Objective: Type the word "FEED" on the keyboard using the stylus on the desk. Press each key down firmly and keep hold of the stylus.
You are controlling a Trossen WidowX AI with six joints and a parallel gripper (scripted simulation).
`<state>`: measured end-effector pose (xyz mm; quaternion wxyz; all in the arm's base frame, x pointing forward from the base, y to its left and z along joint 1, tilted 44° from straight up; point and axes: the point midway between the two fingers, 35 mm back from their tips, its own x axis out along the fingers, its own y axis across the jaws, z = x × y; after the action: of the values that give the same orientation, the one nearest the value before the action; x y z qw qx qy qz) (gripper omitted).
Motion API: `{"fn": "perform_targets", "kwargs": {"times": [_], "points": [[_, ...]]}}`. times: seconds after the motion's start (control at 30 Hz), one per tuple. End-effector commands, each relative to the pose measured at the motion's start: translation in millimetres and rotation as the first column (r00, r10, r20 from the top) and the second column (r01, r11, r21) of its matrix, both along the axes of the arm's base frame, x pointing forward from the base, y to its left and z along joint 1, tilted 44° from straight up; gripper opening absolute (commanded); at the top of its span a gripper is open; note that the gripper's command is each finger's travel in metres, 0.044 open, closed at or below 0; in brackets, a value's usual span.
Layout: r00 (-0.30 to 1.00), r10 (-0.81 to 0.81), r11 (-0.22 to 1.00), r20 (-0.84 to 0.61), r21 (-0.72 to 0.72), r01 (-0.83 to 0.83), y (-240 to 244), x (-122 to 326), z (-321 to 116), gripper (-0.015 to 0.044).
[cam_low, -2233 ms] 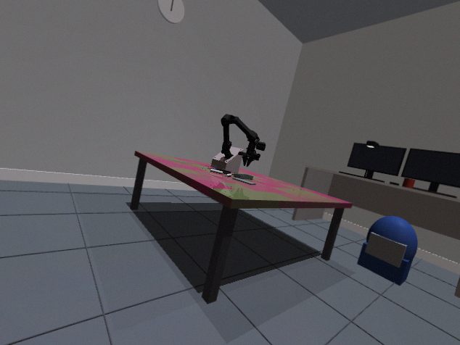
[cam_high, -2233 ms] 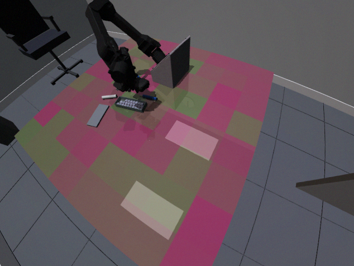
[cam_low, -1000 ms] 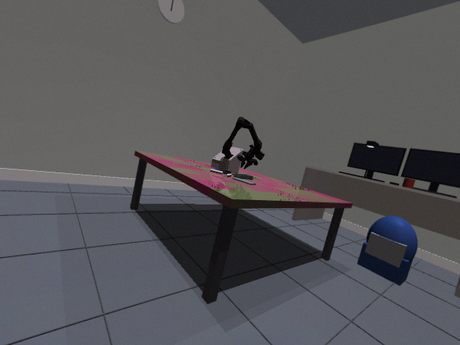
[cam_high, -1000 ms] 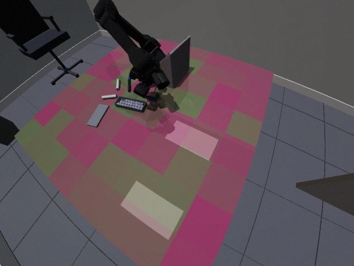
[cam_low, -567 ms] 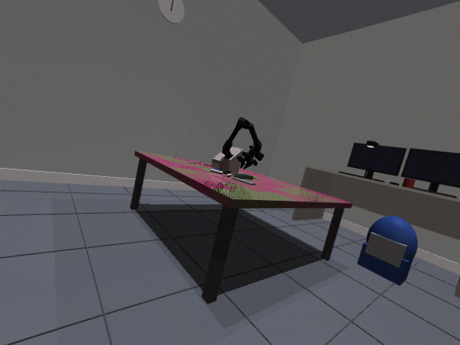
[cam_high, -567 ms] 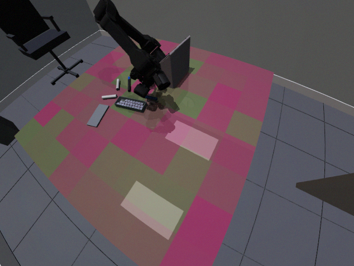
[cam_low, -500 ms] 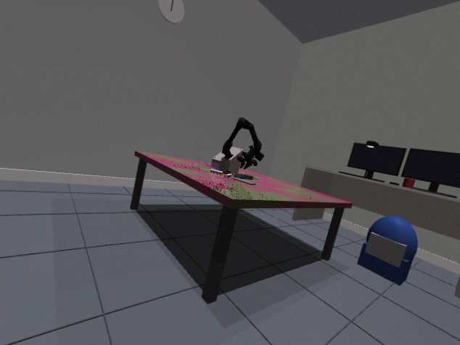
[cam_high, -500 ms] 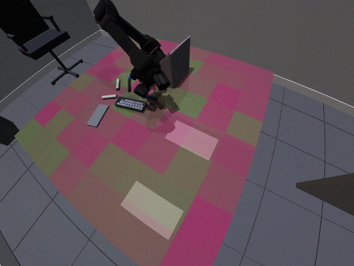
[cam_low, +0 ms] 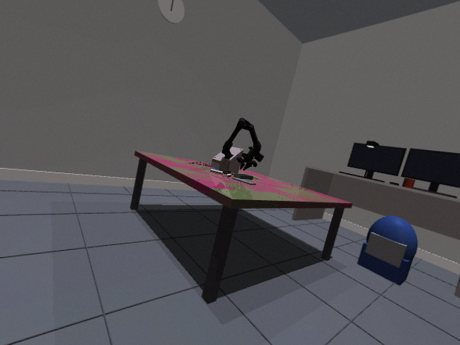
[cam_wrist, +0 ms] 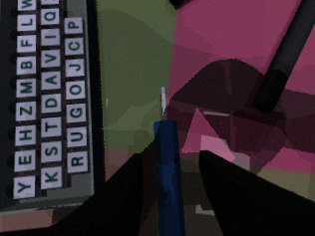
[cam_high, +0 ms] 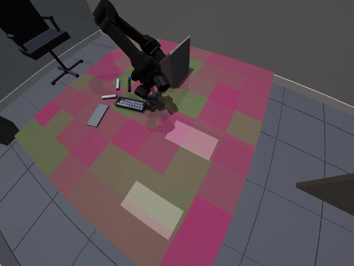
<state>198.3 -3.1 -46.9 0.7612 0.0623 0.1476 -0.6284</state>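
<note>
Your black, jointed robot arm [cam_high: 120,41] [cam_low: 233,135] bends up high, then reaches down. Its black, two-finger gripper [cam_high: 154,94] [cam_low: 244,167] [cam_wrist: 170,159] points down, partly open, with a gap between its fingers.

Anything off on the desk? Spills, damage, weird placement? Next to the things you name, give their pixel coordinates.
One oddity: the keyboard [cam_high: 130,104] [cam_low: 243,176] [cam_wrist: 51,104] isn't QWERTY. In the wrist view, one row reads R, U, G, O, J, C, P, so key positions shouldn't be assumed. No spill or damage visible, though the dim light could hide small marks.
</note>
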Motion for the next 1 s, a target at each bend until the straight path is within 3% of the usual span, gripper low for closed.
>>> {"fn": "perform_targets", "kwargs": {"times": [0.0,0.97], "points": [[1.000,0.004,1.000,-0.013,-0.010,-0.004,-4,-3,-2,0.0150],[1.000,0.004,1.000,-0.013,-0.010,-0.004,-15,-1,-15,0.0150]]}}
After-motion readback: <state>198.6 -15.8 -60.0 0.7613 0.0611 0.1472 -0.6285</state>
